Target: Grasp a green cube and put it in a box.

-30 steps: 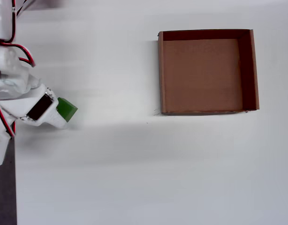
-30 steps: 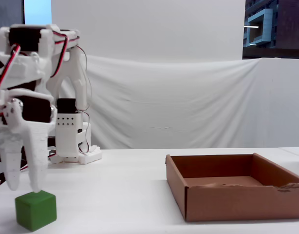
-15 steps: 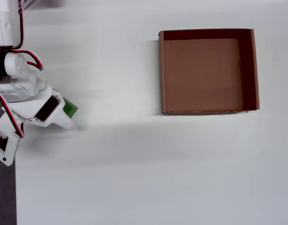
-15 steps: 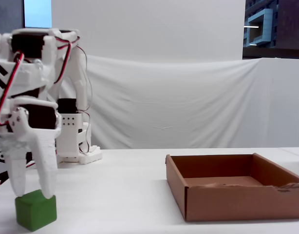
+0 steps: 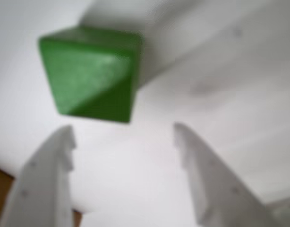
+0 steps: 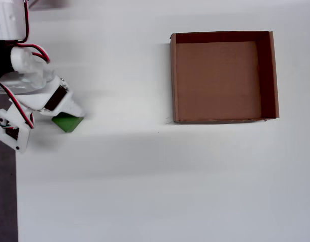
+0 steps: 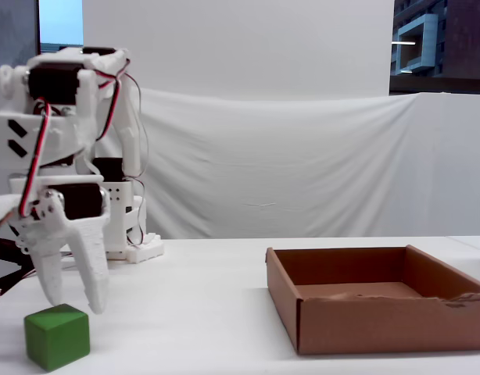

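Note:
The green cube (image 5: 93, 73) lies on the white table, ahead and a little to the left of my open gripper (image 5: 123, 130) in the wrist view; it is not between the fingers. In the fixed view the gripper (image 7: 74, 305) points down with its tips just above the cube (image 7: 58, 336), apart from it. From overhead the gripper (image 6: 69, 112) covers part of the cube (image 6: 69, 123) at the left. The brown cardboard box (image 6: 173, 80) stands far to the right, open and empty; it also shows in the fixed view (image 7: 381, 324).
The arm's white base (image 7: 130, 242) stands at the back left, with red and black wires. A white cloth backdrop (image 7: 302, 156) hangs behind the table. The table's left edge borders a dark strip (image 6: 3, 201) in the overhead view.

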Motion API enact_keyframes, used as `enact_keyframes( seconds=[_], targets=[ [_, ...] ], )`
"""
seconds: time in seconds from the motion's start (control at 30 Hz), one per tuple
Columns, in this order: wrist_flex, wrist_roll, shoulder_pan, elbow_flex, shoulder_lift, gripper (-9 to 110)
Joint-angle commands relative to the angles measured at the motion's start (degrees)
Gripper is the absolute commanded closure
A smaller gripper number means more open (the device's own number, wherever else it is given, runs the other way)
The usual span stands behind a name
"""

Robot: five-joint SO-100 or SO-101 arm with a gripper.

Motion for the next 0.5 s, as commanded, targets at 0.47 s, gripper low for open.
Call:
enact_keyframes(
  seconds=[0.47],
  targets=[
    [-3.7,-0.3,2.5,-0.1,2.1,73]
  ],
)
